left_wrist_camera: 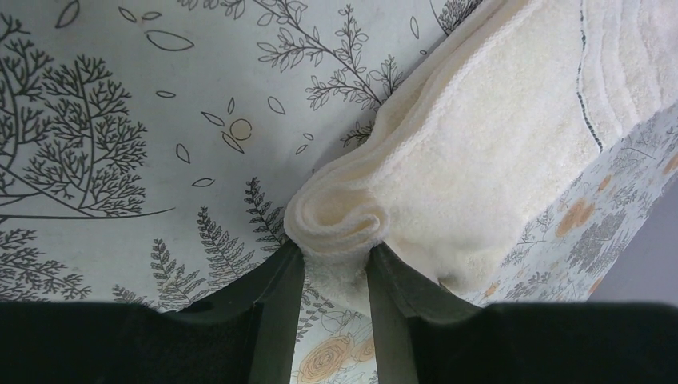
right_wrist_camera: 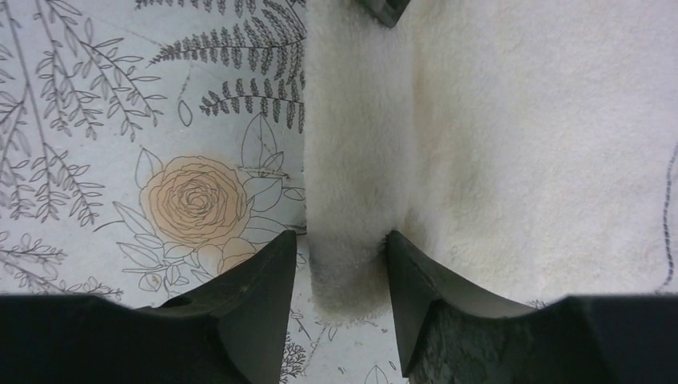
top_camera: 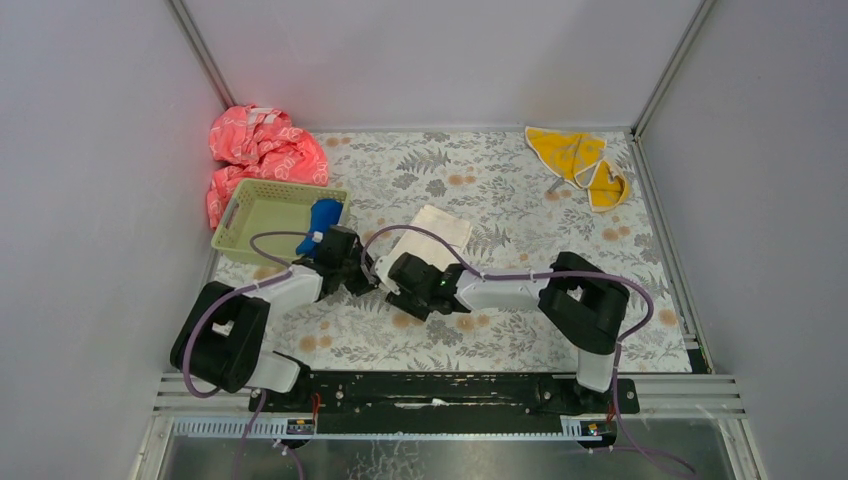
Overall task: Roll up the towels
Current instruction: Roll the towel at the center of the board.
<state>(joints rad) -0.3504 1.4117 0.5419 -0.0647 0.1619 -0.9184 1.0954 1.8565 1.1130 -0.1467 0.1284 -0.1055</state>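
While the blue towel sits bundled at the right end of the green basket, seemingly rolled though too small in the top view to be sure, the job reads as roughly one towel of three done

Cream towel: lies mid-table on the floral table cover. Its near edge is curled into the first turn of a roll; the far part is flat.

Left gripper: part open around the curled end of that roll, a finger to either side.

Right gripper: jaws straddle the same rolled edge further along. One finger looks just off the pile, so I cannot tell whether it grips or has let go.

Judgement: roll barely begun, most of the cream length left to wind.

Yellow towel: crumpled in the far right corner, well apart from both arms, not rolled.

Pink patterned cloth: behind the basket, no part of the task
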